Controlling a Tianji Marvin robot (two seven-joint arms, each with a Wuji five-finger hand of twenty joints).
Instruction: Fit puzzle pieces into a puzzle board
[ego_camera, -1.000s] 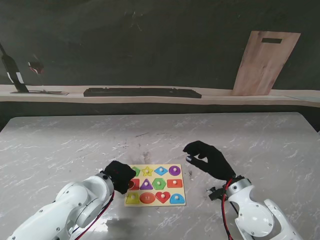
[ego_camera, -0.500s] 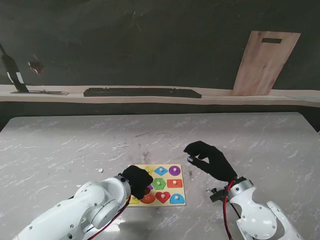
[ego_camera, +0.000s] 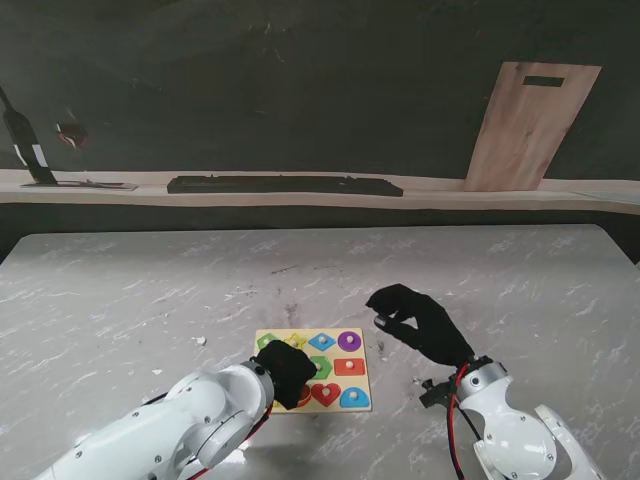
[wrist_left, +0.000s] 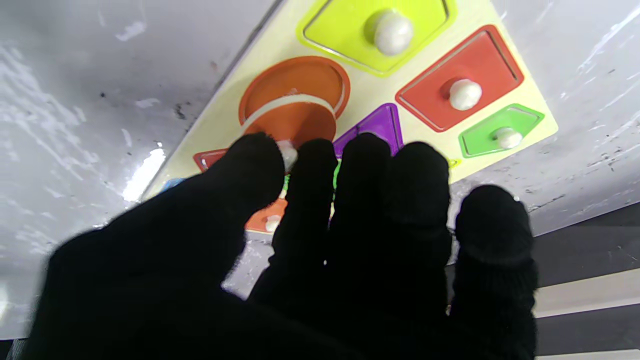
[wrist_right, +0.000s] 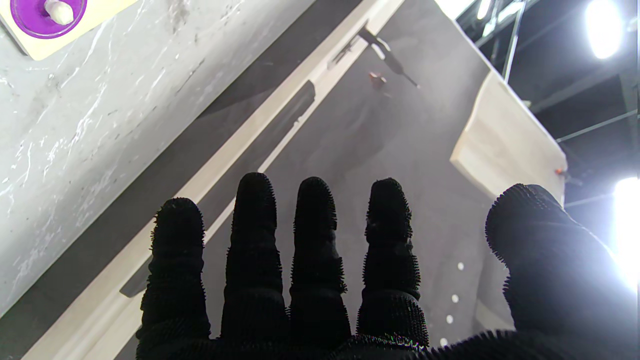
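Observation:
The pale-yellow puzzle board (ego_camera: 366, 372) lies flat on the marble table in front of me, with coloured knobbed shapes in its recesses. My left hand (ego_camera: 287, 372), in a black glove, rests over the board's near left part. In the left wrist view its thumb and forefinger pinch the white knob of the orange oval piece (wrist_left: 295, 120), which sits tilted at the orange oval recess (wrist_left: 295, 75). Beside it lie a purple triangle (wrist_left: 377, 125), a red square (wrist_left: 462, 82) and a green pentagon (wrist_left: 500, 135). My right hand (ego_camera: 415, 322) hovers right of the board, fingers spread (wrist_right: 315, 235), holding nothing.
A wooden cutting board (ego_camera: 530, 125) leans on the dark back wall. A long black bar (ego_camera: 285, 185) lies on the ledge behind the table. The purple circle piece (wrist_right: 47, 12) sits at the board's far right corner, close to my right hand.
My left arm has swung rightward, carrying the hand from the board's left edge to over its near left shapes. The right hand has stayed where it was.

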